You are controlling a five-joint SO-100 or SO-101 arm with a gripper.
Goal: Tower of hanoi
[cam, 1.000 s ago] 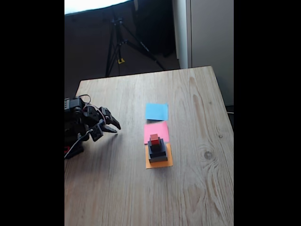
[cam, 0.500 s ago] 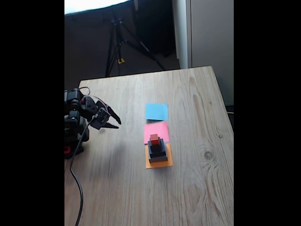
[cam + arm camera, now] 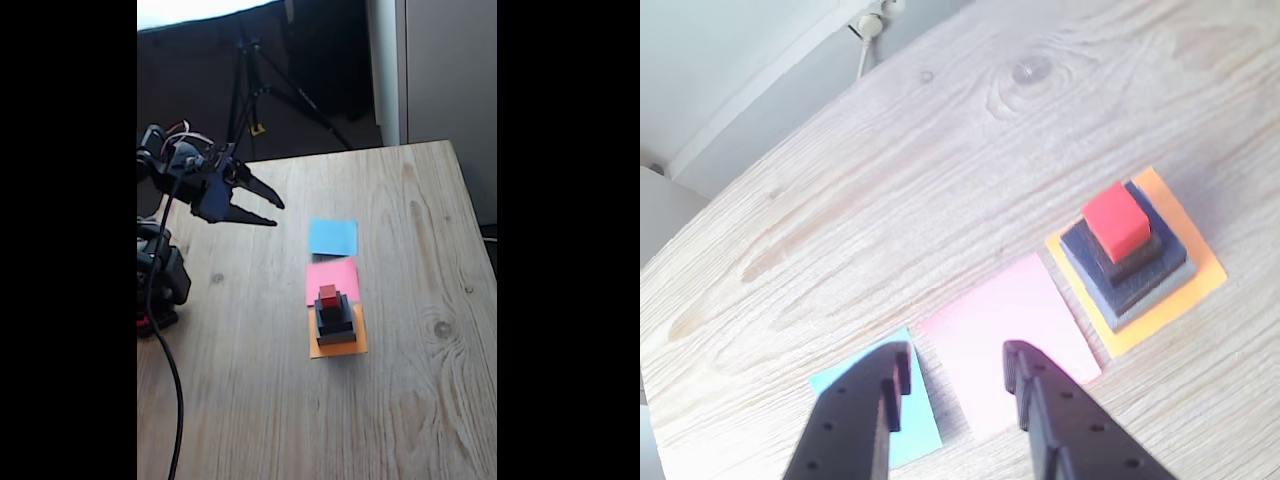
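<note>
Wrist view: end effector (image 3: 955, 365) spread, empty (approach stage); next, reach the red cube (image 3: 1117, 222) topping 3 dark blocks (image 3: 1130, 272).

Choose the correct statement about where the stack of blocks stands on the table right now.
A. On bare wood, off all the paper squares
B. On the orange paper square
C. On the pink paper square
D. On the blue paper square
B. In the wrist view the stack of blocks, red cube on top, stands on the orange paper square, while the pink paper square and blue paper square lie bare.
</note>
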